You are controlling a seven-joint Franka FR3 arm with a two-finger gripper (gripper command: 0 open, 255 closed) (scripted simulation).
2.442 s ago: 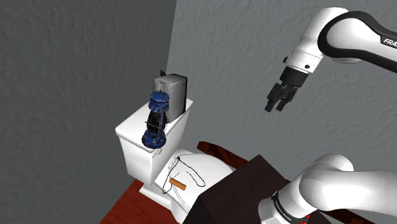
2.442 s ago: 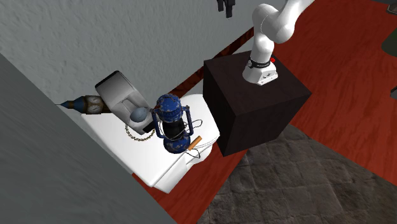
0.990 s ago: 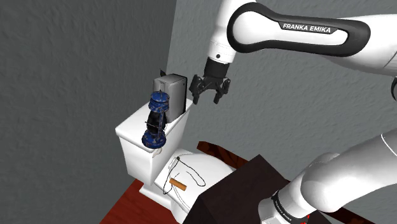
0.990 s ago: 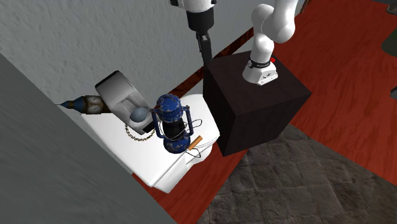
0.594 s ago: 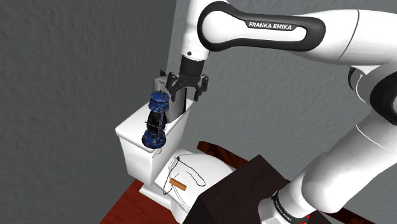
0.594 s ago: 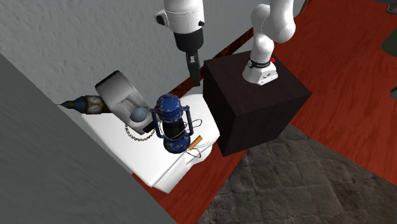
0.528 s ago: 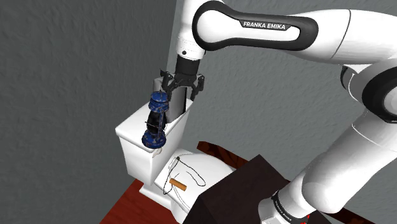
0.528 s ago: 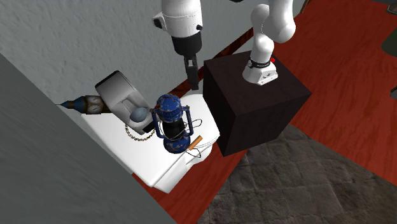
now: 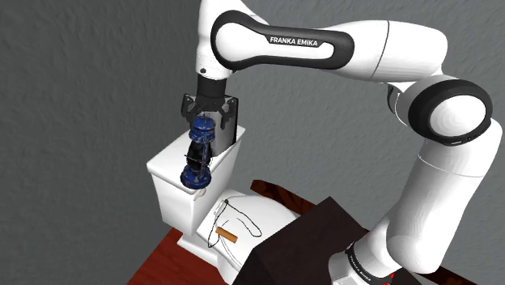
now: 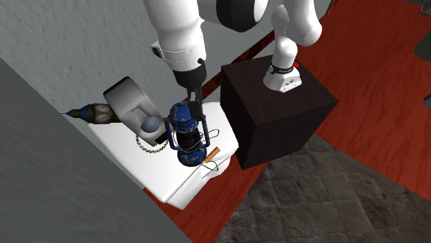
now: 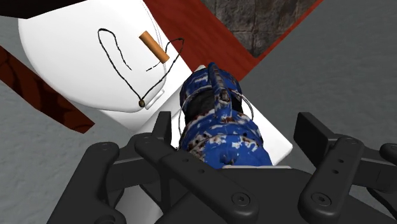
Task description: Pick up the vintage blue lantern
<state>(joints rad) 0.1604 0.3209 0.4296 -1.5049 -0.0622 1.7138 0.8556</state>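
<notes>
The blue lantern (image 9: 199, 151) stands upright on the white toilet tank (image 9: 167, 176), near the tank's front edge; its body is mottled blue and white with a dark middle and wire handle. My gripper (image 9: 204, 111) hangs straight down just above its cap, fingers open. In the second exterior view the gripper (image 10: 195, 102) sits right over the lantern (image 10: 185, 135). Looking along the gripper (image 11: 238, 137), the lantern's top (image 11: 219, 124) lies between the spread fingers (image 11: 162, 130), closer to one of them; neither finger clasps it.
A grey box (image 9: 232, 123) stands on the tank behind the lantern, against the grey wall. A grey ball with a chain (image 10: 150, 125) lies beside it. On the toilet lid (image 9: 259, 212) are a thin cord and a brown stick (image 9: 226, 236). The dark stand (image 10: 276, 110) is close by.
The arm has swung across from the shoulder view's right and come down; the open gripper, earlier beside the grey box, now hovers directly over the lantern's top. The lantern has not moved.
</notes>
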